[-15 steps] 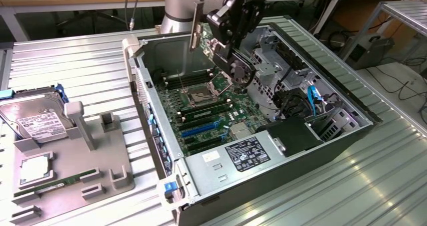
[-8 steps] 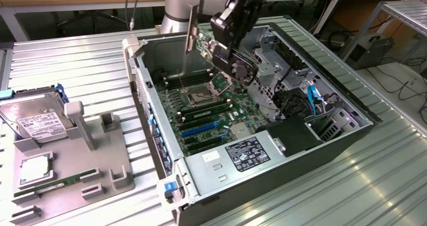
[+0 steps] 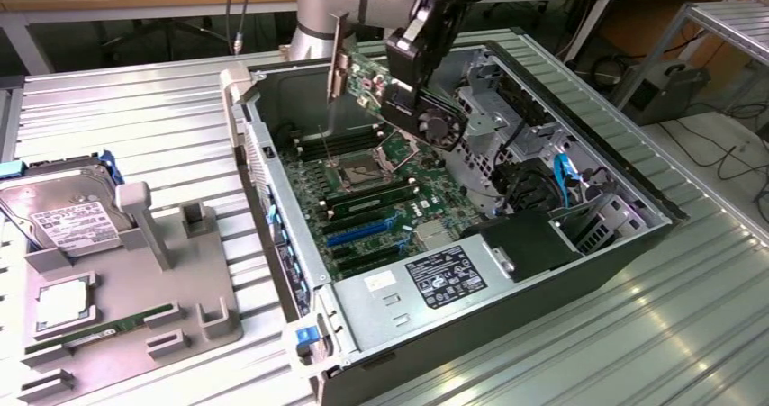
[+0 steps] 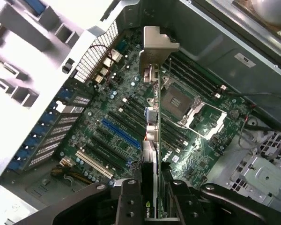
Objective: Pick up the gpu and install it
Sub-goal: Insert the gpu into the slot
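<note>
My gripper (image 3: 415,95) is shut on the gpu (image 3: 384,86), a green card with a black round fan and a silver end bracket (image 3: 337,59), held in the air above the open computer case (image 3: 283,235). In the wrist view the gpu (image 4: 151,140) is seen edge-on between my fingers (image 4: 129,199), its silver bracket (image 4: 155,47) pointing away over the green motherboard (image 4: 126,112). Below it lie the blue slot (image 4: 120,133), the white slot (image 4: 93,165) and the bare CPU socket (image 4: 178,101). The card hangs clear of the board.
A grey fixture tray (image 3: 132,289) on the exterior view's left holds a silver hard drive (image 3: 67,217) and a long green memory stick (image 3: 103,328). The case's power supply (image 3: 438,275) and drive cage (image 3: 505,109) flank the motherboard. Ribbed metal tabletop surrounds everything.
</note>
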Motion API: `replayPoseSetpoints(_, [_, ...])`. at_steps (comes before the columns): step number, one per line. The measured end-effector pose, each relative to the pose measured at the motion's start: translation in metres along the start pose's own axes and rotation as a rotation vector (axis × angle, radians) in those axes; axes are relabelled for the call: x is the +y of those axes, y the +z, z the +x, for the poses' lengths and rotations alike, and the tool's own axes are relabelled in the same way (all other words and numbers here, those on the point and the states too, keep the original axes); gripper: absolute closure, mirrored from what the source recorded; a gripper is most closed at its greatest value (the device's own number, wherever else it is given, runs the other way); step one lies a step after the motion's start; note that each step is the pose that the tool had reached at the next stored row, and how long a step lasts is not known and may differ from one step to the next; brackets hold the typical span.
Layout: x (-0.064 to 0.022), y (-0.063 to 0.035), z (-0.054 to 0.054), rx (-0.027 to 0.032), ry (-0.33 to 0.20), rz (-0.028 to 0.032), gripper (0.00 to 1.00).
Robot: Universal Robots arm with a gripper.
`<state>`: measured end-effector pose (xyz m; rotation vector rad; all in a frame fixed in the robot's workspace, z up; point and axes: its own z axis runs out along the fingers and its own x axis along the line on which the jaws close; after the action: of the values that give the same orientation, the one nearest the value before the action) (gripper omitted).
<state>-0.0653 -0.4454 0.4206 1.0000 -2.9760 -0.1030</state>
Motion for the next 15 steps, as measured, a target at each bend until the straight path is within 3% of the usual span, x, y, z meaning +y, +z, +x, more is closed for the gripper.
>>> replayPoseSetpoints(7, [0.0, 0.0008, 0.0, 0.0016, -0.112, -0.0002, 0.74])
replayPoseSetpoints(15, [-0.0001, 0.0022, 0.0, -0.0032, -0.27, -0.0182, 0.74])
